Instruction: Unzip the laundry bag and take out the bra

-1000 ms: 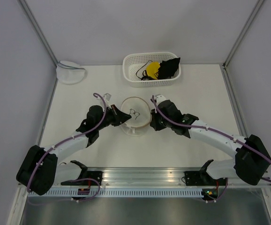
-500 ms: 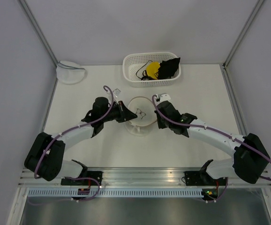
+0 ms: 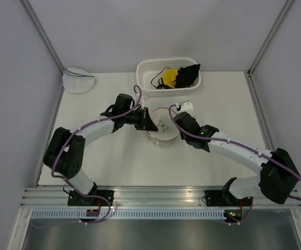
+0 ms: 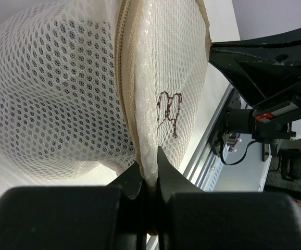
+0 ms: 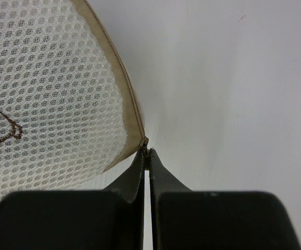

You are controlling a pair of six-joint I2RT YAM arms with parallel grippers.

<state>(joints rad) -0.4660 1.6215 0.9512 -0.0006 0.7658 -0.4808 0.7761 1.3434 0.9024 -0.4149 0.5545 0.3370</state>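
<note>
The laundry bag, a white mesh dome with a tan rim, is held up on edge mid-table between both grippers. My left gripper is shut on the bag's rim at its left side. My right gripper is shut on the small zipper pull at the tan rim's right end. The zipper line looks closed. No black fabric shows through the mesh. Black fabric with thin straps lies in the white basket at the back.
A yellow round item lies in the basket beside the black fabric. A second white dome pouch with a grey-blue rim sits at the back left corner. Grey walls stand on three sides. A metal rail runs along the near edge.
Both grippers have kept hold and carried the bag a little right and back. The left arm has swung forward and right, and the bag now stands more on edge.
</note>
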